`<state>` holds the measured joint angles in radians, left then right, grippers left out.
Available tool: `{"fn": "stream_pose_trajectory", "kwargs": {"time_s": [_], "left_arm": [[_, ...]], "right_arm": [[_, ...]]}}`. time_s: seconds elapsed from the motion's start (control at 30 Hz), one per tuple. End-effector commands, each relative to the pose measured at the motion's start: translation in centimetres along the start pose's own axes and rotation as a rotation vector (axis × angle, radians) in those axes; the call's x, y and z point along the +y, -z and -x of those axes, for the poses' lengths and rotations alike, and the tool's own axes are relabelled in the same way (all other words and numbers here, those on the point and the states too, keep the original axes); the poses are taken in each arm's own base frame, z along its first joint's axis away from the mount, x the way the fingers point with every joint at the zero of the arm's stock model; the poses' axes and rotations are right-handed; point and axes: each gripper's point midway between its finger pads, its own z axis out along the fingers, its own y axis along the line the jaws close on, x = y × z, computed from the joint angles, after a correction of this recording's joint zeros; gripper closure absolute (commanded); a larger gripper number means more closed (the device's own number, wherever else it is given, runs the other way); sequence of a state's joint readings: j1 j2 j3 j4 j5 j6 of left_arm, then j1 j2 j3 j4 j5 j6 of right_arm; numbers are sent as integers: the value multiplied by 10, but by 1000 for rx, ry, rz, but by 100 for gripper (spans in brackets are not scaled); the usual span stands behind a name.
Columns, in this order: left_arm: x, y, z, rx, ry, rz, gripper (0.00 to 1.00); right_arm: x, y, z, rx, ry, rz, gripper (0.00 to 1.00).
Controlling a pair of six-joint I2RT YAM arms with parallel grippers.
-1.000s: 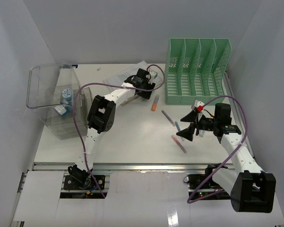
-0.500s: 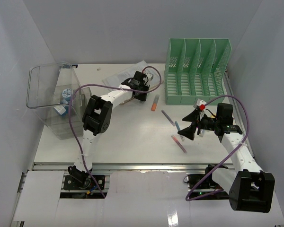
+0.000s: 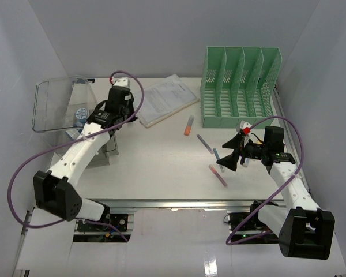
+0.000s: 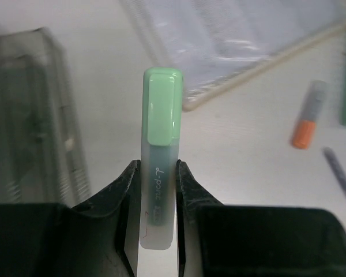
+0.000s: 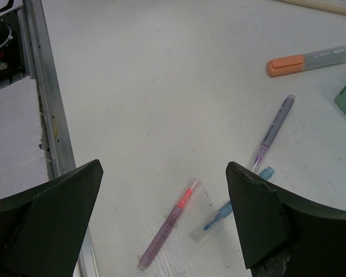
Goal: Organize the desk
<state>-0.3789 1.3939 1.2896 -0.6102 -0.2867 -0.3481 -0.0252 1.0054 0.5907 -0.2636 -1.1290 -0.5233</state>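
My left gripper (image 4: pixel 158 167) is shut on a green highlighter (image 4: pixel 161 109), which sticks out forward between the fingers (image 4: pixel 128 182). In the top view the left gripper (image 3: pixel 111 123) hangs over the left part of the white desk (image 3: pixel 161 161), by a small grey see-through holder (image 3: pixel 106 144). My right gripper (image 3: pixel 233 158) stands wide open with nothing in it, above a pink pen (image 5: pixel 170 225) and a blue pen (image 5: pixel 219 216). A purple pen (image 5: pixel 274 130) and an orange highlighter (image 5: pixel 311 60) lie farther off.
A large clear plastic bin (image 3: pixel 52 112) with small items stands at the left edge. A mint-green file rack (image 3: pixel 239 86) is at the back right. A notebook (image 3: pixel 164 99) lies at the back middle. The metal rail (image 5: pixel 46 115) runs along the desk's front.
The left gripper closed on the green highlighter beside the notebook, and the arm swung left with it toward the bin and grey holder. The right arm barely moved.
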Motion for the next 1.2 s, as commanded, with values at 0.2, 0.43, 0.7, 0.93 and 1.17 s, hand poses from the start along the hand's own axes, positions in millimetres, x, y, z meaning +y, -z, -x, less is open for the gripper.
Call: {"fn": "stream_pose_trajectory", "kwargs": {"time_s": [0.2,0.43,0.7,0.93,1.17], "left_arm": [[129,-3,-35,93,76,510,100],[135,-23,-26,115,-2,571,100],[134,-29,-31,140,-27,563,52],[103,-31,-24,134,6,368,14],[36,-5,-13,104,23,-53,2]], "right_arm": [[2,0,-1,-7,-20,9,6],[2,0,-2,-6,-21,8,6],[0,-4,-2,-9,-41,20,6],[-34,-54,-7,226,-81,-134,5],[-102,-115,12,340,-241,-446,10]]}}
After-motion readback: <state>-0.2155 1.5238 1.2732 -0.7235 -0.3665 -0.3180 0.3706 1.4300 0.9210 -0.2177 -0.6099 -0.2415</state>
